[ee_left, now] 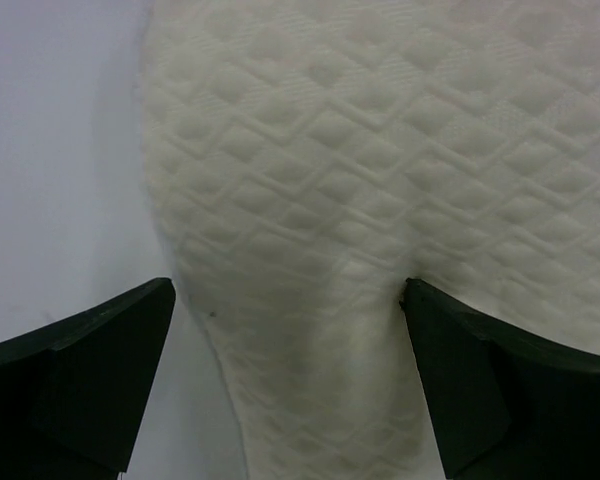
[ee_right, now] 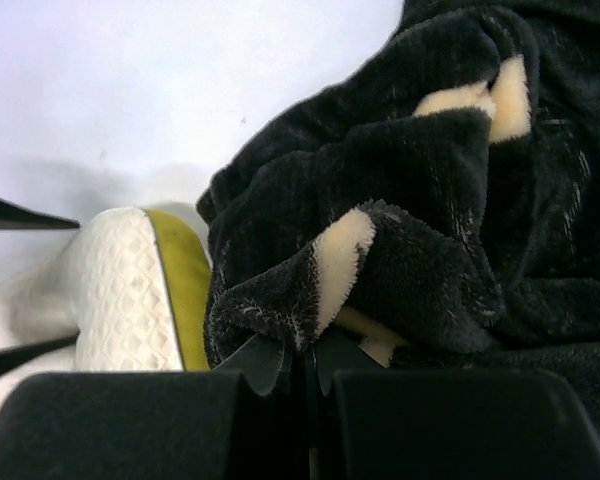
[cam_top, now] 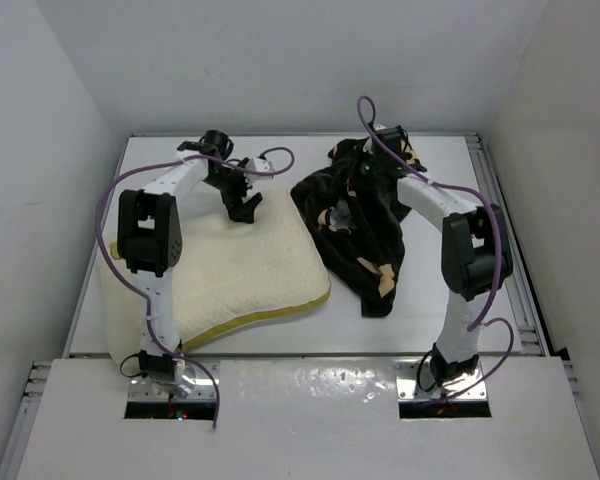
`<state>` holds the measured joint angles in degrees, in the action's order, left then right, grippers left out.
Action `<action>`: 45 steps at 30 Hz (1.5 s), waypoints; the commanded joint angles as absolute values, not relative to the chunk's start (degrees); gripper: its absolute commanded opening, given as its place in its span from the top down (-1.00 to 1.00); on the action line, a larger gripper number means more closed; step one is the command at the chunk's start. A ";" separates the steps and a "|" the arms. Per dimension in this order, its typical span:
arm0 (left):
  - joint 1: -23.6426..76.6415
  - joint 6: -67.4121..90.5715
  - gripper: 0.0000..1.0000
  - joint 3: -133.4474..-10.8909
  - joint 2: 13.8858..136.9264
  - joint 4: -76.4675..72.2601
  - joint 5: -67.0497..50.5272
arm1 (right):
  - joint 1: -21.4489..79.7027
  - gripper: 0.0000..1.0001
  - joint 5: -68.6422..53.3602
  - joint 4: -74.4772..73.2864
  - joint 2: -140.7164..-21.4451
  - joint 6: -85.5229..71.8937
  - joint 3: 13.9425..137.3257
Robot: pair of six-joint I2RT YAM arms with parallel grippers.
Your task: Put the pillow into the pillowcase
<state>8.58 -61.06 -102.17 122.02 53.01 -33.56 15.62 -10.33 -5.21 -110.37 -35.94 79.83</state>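
Pillow [ee_left: 400,170] — beneath left tool [ee_left: 290,300]

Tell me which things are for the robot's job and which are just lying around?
For the job:
pillow
pillowcase
left gripper, open over the pillow
right gripper, shut on the pillowcase

Just there:
table
purple cables on the arms

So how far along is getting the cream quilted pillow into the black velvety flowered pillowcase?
Nothing inserted yet: the cream quilted pillow lies beside the crumpled black velvety pillowcase. In hand: right gripper pinches the case, left gripper open over the pillow's edge. Left: opening the case, sliding the pillow in.
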 commanded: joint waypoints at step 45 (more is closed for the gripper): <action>20.66 -0.81 1.00 -102.91 119.61 15.04 -16.26 | 26.98 1.00 -15.56 -23.89 -94.40 -29.27 72.60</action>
<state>22.13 -8.95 -98.41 119.37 24.69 -19.49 24.93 -11.05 -19.88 -96.09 -31.94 72.12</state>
